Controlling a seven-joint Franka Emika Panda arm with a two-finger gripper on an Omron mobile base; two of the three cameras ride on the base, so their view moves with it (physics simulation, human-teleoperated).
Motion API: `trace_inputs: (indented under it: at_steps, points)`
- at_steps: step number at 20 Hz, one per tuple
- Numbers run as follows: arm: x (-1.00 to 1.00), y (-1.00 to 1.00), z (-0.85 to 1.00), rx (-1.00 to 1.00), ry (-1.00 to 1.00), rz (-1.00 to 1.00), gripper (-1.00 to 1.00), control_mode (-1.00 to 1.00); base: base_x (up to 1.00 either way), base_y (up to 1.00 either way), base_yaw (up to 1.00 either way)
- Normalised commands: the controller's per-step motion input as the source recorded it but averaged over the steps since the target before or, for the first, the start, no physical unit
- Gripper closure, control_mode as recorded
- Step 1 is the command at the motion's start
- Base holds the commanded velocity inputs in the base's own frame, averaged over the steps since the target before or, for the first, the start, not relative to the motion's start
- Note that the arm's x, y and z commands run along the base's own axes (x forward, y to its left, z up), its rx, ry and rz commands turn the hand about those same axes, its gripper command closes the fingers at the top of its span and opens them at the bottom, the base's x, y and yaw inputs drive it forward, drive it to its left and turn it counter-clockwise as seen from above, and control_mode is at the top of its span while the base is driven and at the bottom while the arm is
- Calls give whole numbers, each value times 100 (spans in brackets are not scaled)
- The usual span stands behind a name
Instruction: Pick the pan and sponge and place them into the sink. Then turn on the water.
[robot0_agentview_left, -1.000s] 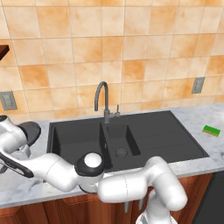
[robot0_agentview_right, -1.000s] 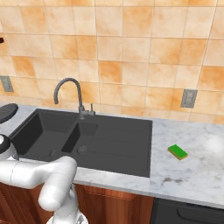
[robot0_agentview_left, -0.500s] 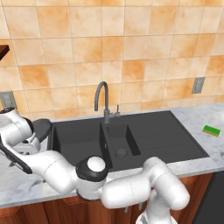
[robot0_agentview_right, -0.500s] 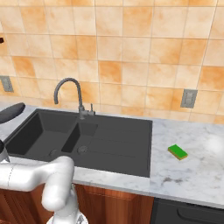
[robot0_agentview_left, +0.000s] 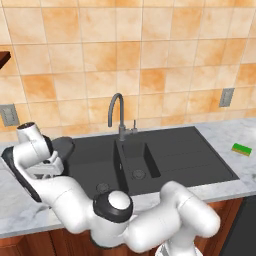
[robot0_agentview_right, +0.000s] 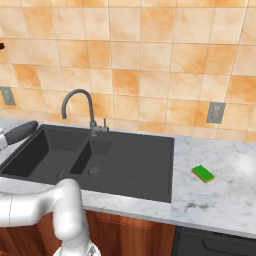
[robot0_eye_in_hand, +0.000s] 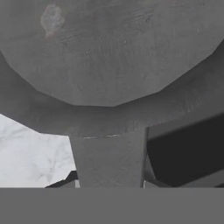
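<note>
Dark grey pan (robot0_eye_in_hand: 105, 57) over the black sink's (robot0_agentview_left: 165, 155) left edge; green sponge (robot0_agentview_right: 203, 173) far right.

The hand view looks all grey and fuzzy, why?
In the hand view the pan sits so close that it looks soft and blurry, with one pale smudge on it. In the right base view the sponge looks sharp and evenly lit.

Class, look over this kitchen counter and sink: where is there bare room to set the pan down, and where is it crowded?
The large left basin of the sink lies bare beside the small middle basin, and the ribbed drainboard is bare too. Marble counter is free around the sponge. It is crowded at the sink's left edge, where the gripper holds the pan.
</note>
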Motion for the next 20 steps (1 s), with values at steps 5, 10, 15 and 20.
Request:
trace_inputs:
  at_steps: [5, 10, 15, 20]
  points:
    - [-14, -63, 0, 5, 0, 0, 100, -100, 0, 0, 0]
    - [-6, -59, 0, 12, 0, 0, 100, -100, 0, 0, 0]
    - [-11, -49, 0, 18, 0, -1, 100, -100, 0, 0, 0]
    - [-11, -41, 0, 16, 0, -3, 100, -100, 0, 0, 0]
